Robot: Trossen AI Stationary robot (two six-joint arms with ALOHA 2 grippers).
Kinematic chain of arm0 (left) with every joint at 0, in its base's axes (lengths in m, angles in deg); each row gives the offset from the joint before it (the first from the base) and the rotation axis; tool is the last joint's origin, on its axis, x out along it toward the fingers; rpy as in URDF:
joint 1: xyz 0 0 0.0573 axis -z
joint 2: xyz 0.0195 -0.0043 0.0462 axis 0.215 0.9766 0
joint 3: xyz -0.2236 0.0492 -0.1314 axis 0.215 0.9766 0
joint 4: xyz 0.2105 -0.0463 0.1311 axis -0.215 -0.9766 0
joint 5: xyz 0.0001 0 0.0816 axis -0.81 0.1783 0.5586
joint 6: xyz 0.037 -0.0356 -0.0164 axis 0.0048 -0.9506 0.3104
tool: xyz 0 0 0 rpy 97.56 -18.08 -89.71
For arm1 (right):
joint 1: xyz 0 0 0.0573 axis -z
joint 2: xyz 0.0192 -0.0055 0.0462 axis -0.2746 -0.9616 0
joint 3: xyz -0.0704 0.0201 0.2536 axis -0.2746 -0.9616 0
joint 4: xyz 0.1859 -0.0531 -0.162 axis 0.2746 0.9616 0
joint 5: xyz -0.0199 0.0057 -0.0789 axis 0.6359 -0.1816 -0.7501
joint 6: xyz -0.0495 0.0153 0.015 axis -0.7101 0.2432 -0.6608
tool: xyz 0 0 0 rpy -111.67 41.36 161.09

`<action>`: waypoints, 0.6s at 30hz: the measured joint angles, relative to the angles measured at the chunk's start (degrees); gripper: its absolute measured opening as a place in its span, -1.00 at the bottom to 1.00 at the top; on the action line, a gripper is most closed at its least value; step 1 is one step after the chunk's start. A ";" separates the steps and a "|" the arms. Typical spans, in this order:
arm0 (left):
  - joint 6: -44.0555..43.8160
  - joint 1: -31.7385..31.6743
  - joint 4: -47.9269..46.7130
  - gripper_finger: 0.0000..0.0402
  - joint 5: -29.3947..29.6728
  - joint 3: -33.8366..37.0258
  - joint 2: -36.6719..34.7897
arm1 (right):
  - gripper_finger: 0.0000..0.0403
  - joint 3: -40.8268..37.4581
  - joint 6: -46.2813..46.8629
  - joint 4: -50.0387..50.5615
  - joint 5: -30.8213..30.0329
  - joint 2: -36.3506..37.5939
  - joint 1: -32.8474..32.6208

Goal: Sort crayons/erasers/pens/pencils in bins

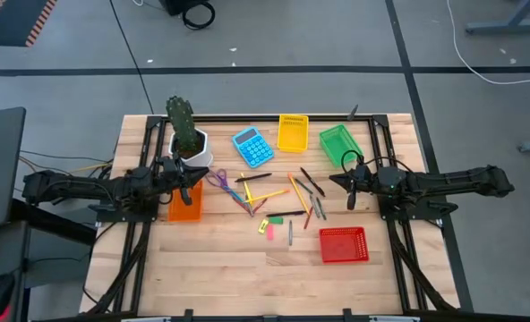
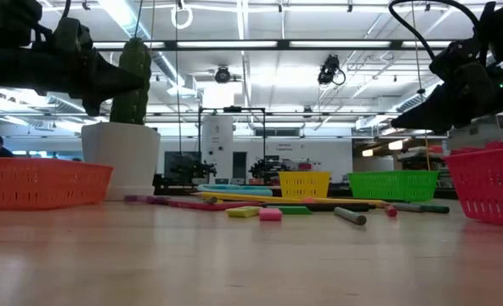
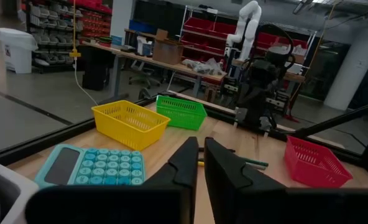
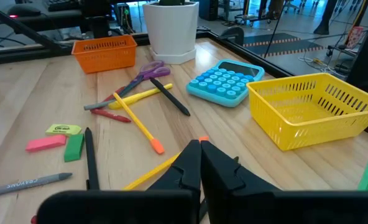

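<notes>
Crayons, pens [image 1: 312, 182], yellow and orange pencils [image 1: 296, 190] and small pink and green erasers [image 1: 267, 227] lie scattered flat on the middle of the wooden table. Four bins stand around them: orange [image 1: 184, 204] at the left, yellow [image 1: 293, 132] and green [image 1: 339, 143] at the far side, red [image 1: 344, 244] at the near right. My left gripper [image 1: 186, 194] hovers shut above the orange bin and holds nothing. My right gripper [image 1: 349, 192] hovers shut right of the scattered items, also with nothing in it.
A blue calculator [image 1: 252, 147] lies at the far side, beside a white pot [image 1: 192, 148] holding a cactus. Purple-handled scissors [image 1: 220, 182] lie at the left of the scatter. Bare wood stretches along the near edge, left of the red bin.
</notes>
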 joint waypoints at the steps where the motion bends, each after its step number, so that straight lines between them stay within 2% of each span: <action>1: -0.02 0.02 0.00 -0.85 0.00 0.01 0.00 | -0.93 0.01 0.01 -0.02 0.00 0.00 0.00; 18: -0.02 0.01 0.00 -0.83 0.00 0.00 0.00 | -0.93 0.00 0.01 -0.01 0.00 0.00 0.02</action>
